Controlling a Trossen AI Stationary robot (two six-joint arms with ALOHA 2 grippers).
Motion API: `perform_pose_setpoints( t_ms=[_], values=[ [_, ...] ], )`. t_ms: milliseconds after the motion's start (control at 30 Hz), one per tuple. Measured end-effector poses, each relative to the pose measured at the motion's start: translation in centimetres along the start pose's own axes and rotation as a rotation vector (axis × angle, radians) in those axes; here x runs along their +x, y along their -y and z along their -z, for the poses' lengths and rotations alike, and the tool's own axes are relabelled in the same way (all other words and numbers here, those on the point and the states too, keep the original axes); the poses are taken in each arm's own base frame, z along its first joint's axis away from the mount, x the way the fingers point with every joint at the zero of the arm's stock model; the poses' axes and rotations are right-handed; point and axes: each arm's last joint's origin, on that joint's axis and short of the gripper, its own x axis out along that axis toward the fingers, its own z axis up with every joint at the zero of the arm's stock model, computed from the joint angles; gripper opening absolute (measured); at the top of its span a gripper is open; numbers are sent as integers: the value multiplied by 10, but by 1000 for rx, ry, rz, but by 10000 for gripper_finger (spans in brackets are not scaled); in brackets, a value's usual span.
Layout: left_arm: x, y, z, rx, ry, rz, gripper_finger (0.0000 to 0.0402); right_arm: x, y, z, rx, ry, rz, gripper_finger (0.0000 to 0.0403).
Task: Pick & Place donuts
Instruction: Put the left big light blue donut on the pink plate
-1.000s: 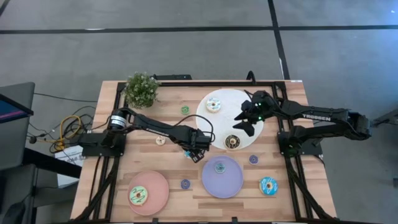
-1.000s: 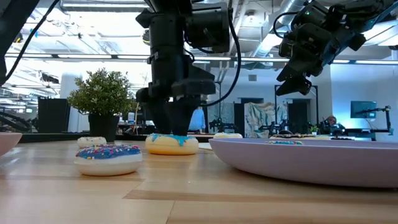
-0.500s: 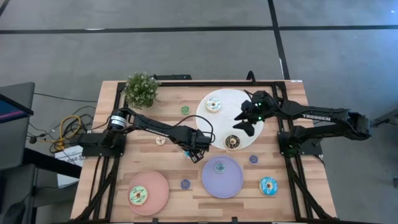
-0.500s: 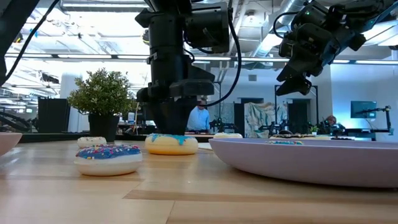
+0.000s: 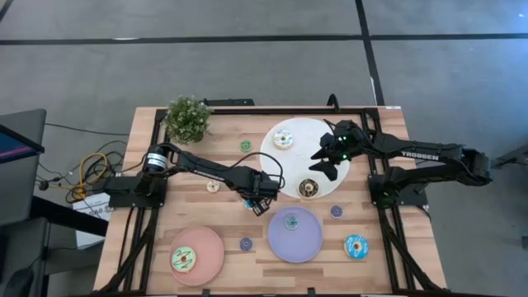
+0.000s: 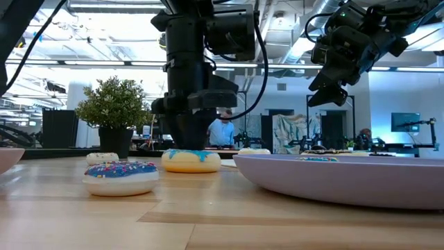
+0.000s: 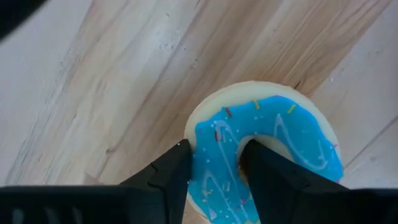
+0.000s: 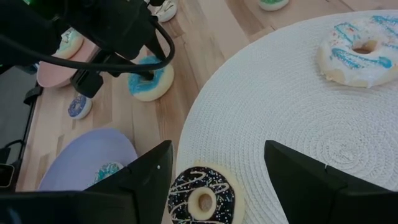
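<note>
My left gripper point(image 7: 214, 171) has its fingers pinched on one side of a blue donut point(image 7: 267, 149) with sprinkles, one finger in its hole. It sits on the bench point(image 5: 223, 223) near the middle. My right gripper point(image 8: 214, 171), fingers spread, hangs over the white plate point(image 8: 298, 112).

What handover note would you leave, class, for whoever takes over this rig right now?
Left gripper: down on the blue-iced donut on the bare table, one finger in its hole, one outside; not lifted.
Right gripper: open, empty, hovering over the white plate.
Done: white-iced donut and chocolate donut on the white plate; one donut on the purple plate, one on the pink plate.
Left: several donuts loose on the table.
</note>
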Motion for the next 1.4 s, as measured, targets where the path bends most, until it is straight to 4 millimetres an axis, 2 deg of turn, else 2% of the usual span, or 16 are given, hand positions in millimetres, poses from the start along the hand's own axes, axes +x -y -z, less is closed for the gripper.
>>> perform_pose_setpoints(
  t_ms=[600, 800, 1033, 1200, 1400],
  values=[
    [-11, 1, -3, -13, -33, -10, 115, 0, 0, 0, 0, 0, 0, 244],
    [-16, 3, 4, -12, -116, 60, 115, 0, 0, 0, -1, 0, 0, 244],
    [-54, 9, 23, 11, -55, 61, 115, 0, 0, 0, 3, 2, -1, 244],
    [-93, 11, 51, 28, 19, 10, 115, 0, -1, -3, 136, 25, -6, 244],
    [-112, 20, 87, 52, 28, -61, 115, 0, -1, -5, 287, 47, -15, 244]
  ],
)
